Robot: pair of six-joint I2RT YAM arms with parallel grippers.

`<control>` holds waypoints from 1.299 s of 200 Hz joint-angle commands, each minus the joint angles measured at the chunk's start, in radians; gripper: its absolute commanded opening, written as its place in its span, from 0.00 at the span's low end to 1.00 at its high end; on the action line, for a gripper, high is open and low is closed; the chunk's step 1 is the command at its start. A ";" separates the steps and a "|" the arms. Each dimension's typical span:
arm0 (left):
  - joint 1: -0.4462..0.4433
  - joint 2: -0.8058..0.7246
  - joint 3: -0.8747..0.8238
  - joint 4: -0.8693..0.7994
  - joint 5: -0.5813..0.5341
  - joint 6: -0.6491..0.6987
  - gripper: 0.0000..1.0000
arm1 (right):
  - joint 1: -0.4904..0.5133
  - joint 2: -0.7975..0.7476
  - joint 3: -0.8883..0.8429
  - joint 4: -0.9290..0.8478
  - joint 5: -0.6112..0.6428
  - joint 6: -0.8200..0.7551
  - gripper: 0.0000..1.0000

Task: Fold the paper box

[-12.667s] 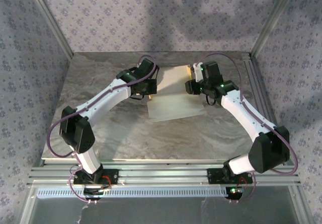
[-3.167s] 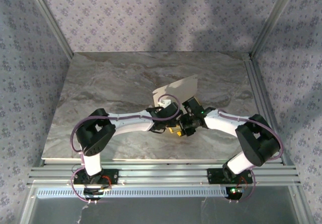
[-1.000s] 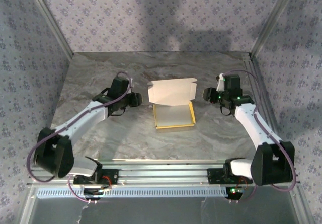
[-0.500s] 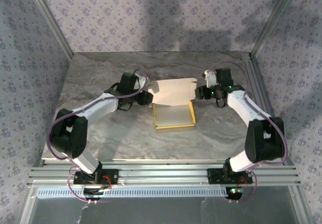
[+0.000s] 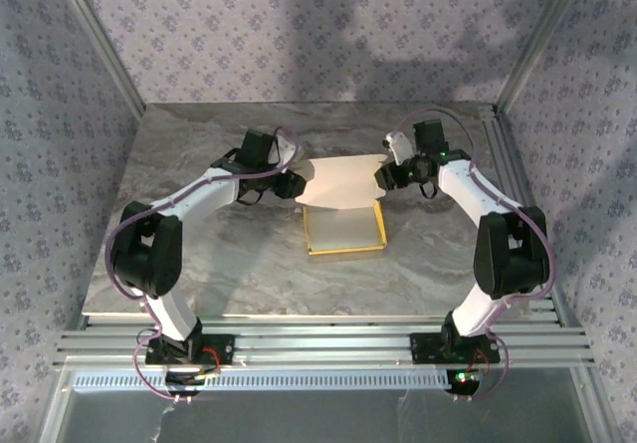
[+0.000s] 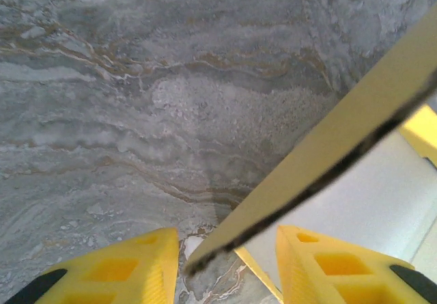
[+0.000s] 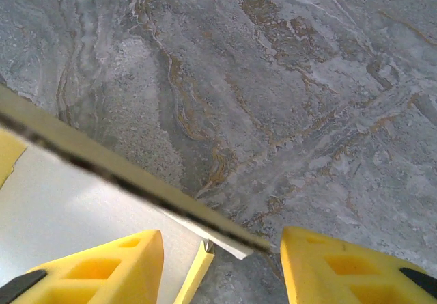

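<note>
L hand (image 5: 290,186): just beside L end of the paper box (image 5: 343,228), at its raised lid (image 5: 336,182). Wrist view: yellow fingers (image 6: 116,277) stand apart, abt half open. Thin lid edge runs btwn them, its tip close to the L finger; contact can't tell. Nothing clamped.

Paper box: on table (image 5: 199,264), btwn both hands. Tray (image 5: 344,247) lies flat, yellow rim, pale inside. Cream lid stands up from tray's far side.

R hand (image 5: 384,175): just beside R end of lid. Fingers (image 7: 348,270) apart, abt half open. Lid corner sits in the gap, touching neither finger. No grip.
</note>
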 commanded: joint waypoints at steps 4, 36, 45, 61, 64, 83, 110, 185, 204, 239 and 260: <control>-0.001 0.020 0.035 -0.033 0.043 0.023 0.38 | 0.010 0.024 0.023 -0.022 -0.022 -0.029 0.46; -0.009 0.012 0.032 -0.017 0.022 -0.003 0.27 | 0.023 0.018 0.021 -0.027 -0.016 -0.027 0.38; -0.012 0.011 0.034 -0.018 0.011 -0.010 0.22 | 0.024 0.016 0.022 -0.025 -0.020 -0.019 0.34; -0.019 0.008 0.040 -0.019 -0.010 -0.028 0.15 | 0.026 0.010 0.020 -0.020 -0.032 -0.007 0.27; -0.020 0.008 0.042 -0.018 -0.014 -0.034 0.14 | 0.029 0.010 0.020 -0.019 -0.030 -0.004 0.25; -0.038 0.008 0.047 -0.021 -0.053 -0.057 0.10 | 0.039 0.000 0.010 -0.017 -0.023 0.005 0.18; -0.067 0.008 0.049 -0.013 -0.130 -0.122 0.00 | 0.053 -0.035 -0.022 0.018 -0.003 0.049 0.05; -0.142 -0.023 -0.016 0.119 -0.413 -0.461 0.00 | 0.165 -0.130 -0.088 0.105 0.210 0.311 0.00; -0.164 -0.018 -0.019 0.138 -0.472 -0.525 0.00 | 0.182 -0.155 -0.145 0.182 0.267 0.399 0.00; -0.184 -0.032 -0.084 0.249 -0.508 -0.606 0.00 | 0.207 -0.204 -0.279 0.367 0.327 0.508 0.00; -0.195 -0.044 -0.124 0.312 -0.506 -0.630 0.00 | 0.247 -0.213 -0.324 0.437 0.407 0.532 0.00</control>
